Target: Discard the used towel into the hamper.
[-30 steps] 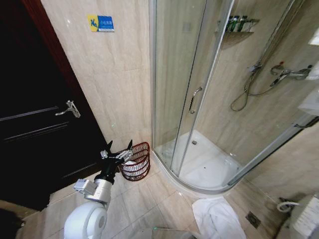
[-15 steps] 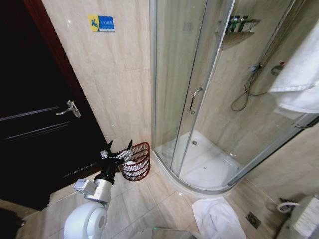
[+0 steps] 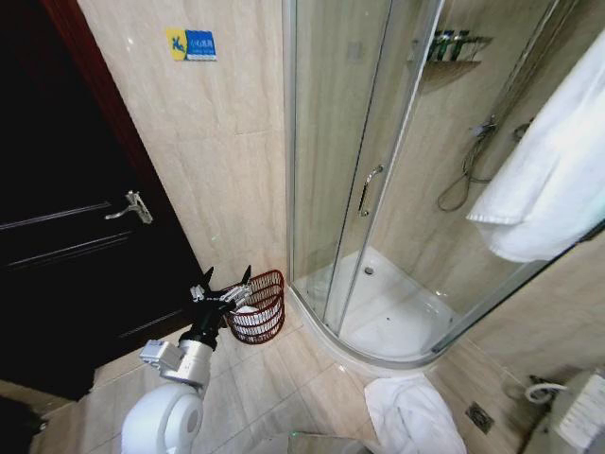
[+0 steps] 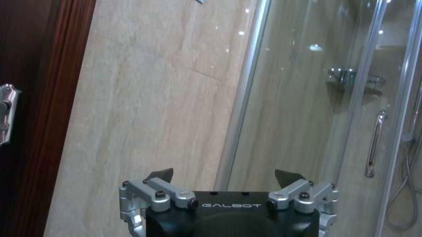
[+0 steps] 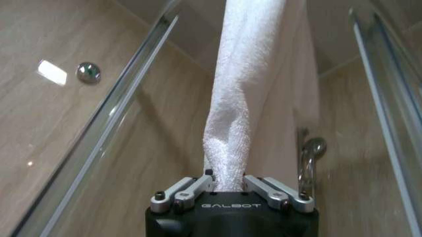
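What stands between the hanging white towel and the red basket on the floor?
In the head view, the shower cabin's glass door stands between the white towel, held up by the right hand, and the basket by the wall.

The hamper (image 3: 259, 307) stands on the floor (image 3: 284, 378) at the foot of the wall (image 3: 208, 161), between the door (image 3: 76, 236) on the left and the shower enclosure (image 3: 378, 189) on the right. The left gripper (image 3: 223, 284) hovers just left of the hamper's rim. A towel (image 3: 548, 180) hangs at right, before the shower; another towel (image 3: 411, 416) lies on the floor by the shower's front edge.
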### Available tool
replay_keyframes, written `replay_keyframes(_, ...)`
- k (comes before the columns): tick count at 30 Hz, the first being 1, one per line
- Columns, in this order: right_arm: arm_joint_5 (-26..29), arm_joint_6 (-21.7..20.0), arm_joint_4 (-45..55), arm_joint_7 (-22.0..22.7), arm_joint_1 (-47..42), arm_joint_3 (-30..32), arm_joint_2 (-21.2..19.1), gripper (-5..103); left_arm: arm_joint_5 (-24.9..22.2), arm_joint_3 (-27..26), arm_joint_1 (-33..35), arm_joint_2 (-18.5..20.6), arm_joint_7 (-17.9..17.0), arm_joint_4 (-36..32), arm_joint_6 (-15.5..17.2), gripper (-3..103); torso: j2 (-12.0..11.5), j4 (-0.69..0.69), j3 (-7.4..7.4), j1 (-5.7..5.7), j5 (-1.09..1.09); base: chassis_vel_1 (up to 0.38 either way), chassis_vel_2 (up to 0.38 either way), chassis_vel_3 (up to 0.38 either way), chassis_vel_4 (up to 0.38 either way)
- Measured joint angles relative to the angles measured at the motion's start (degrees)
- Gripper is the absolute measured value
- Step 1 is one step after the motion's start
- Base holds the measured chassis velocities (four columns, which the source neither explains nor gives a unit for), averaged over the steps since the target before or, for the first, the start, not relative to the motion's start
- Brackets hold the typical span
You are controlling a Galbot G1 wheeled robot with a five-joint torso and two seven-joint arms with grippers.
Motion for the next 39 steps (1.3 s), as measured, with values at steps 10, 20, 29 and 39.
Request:
replay_keyframes(10,-6.8,4.7,3.3,-1.8,-8.0,-1.8,9.0,8,0.0,0.0,0.0,0.0,0.0,0.0,0.0,100,0.0,0.01,0.00,0.00,0.01,0.000,0.000,0.000,0.000)
replay_keyframes(20,-12.9,9.2,4.0,-3.6,-16.0,-0.2,16.0,8,0.0,0.0,0.0,0.0,0.0,0.0,0.0,100,0.0,0.00,0.00,0.00,0.00,0.000,0.000,0.000,0.000)
replay_keyframes(29,-21.2,20.3,5.1,-3.8,-22.7,-2.4,26.0,8,0.0,0.0,0.0,0.0,0.0,0.0,0.0,100,0.0,0.01,0.00,0.00,-0.02,0.000,0.000,0.000,0.000)
replay_keyframes(39,-23.0,36.2,2.0,-3.4,-26.3,-4.2,32.2,8,0.0,0.0,0.0,0.0,0.0,0.0,0.0,100,0.0,0.01,0.00,0.00,-0.01,0.000,0.000,0.000,0.000)
